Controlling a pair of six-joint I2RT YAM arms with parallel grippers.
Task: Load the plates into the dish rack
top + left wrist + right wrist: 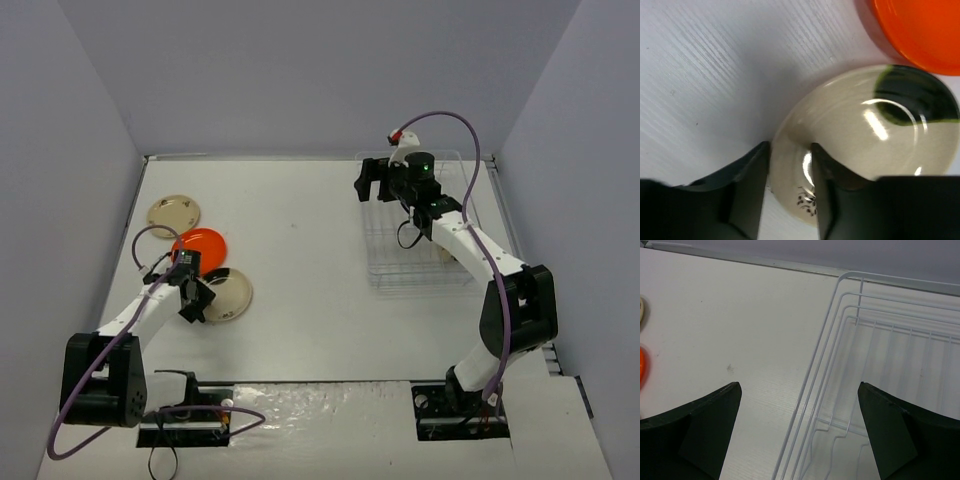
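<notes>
The left end effector is down at the near-left rim of the cream plate, jaws narrow and straddling the edge: one finger outside on the counter, the other over the plate's inner slope. Whether the pads already bite cannot be told. The plate lies flat at the counter's left, just beside the orange plate, with a tan plate farther back. The rack stands well apart at the right. There the right end effector hovers over the rack's far-left corner, jaws wide and holding nothing. To do this pick well, I would seat the rim deep between the pads before lifting, since a glazed, sloping lip probably slips from a shallow pinch. Lift the gripped edge first so the plate tips up and away from the orange one, not dragging across it. Carry it on edge, ready for an upright slot.
</notes>
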